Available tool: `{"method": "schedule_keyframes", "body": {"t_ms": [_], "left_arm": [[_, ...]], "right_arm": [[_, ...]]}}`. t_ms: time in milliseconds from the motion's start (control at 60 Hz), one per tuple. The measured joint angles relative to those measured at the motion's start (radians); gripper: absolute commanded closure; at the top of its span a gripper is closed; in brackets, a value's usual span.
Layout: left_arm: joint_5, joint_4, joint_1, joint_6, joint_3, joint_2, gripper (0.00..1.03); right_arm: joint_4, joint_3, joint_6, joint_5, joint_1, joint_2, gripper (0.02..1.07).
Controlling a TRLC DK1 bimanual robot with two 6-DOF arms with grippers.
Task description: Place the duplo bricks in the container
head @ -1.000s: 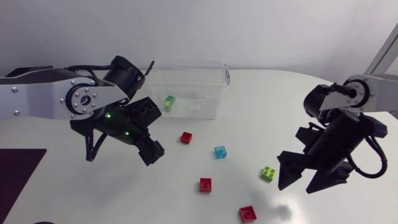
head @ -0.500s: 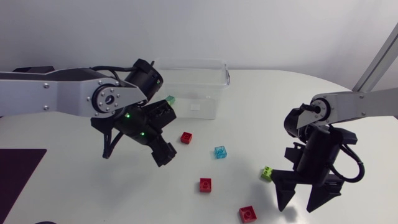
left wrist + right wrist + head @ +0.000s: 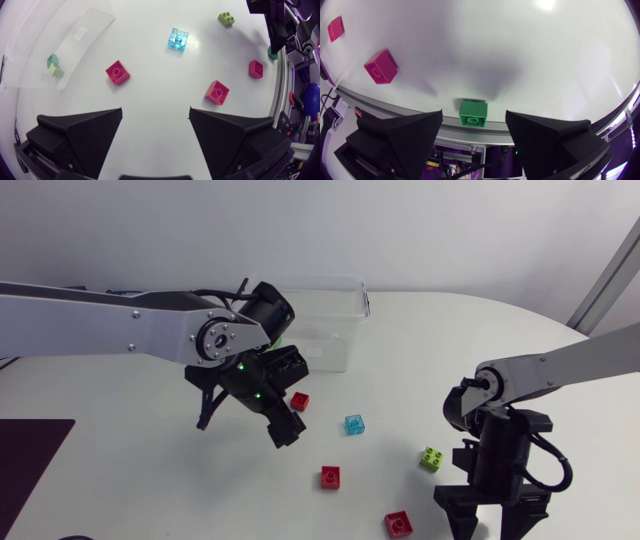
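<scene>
The left end effector (image 3: 155,111) is spread wide with nothing between its fingers, above the bare bench (image 3: 150,480). Just ahead of it lies a red brick (image 3: 117,72), and farther on a translucent blue brick (image 3: 178,39). Off to one side stands the clear container (image 3: 90,30), with two green bricks (image 3: 52,65) inside against its wall. A lime brick (image 3: 432,458) and two more red bricks (image 3: 330,476) (image 3: 398,523) lie well apart toward the right arm. The right end effector (image 3: 474,116) is also spread and holds nothing. It points down near the bench's front edge, where a dark green brick (image 3: 473,112) sits in line with the gap between its fingers, touching neither.
</scene>
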Motion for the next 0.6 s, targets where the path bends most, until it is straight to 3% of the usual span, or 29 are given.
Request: {"method": "schedule_keyframes", "body": {"t_ms": [150,517,600], "left_arm": [[-0.004,0.0,-0.007,0.0,0.013,0.022,0.1],[-0.015,0.0,-0.026,0.0,0.019,0.026,0.1],[-0.02,-0.001,-0.027,0.0,0.019,0.024,0.1]], "right_arm": [[0.019,-0.018,0.0,0.003,0.0,-0.003,0.35],[0.058,-0.056,0.0,0.007,0.039,-0.042,0.35],[0.059,-0.056,0.0,0.006,0.046,-0.043,0.45]]}}
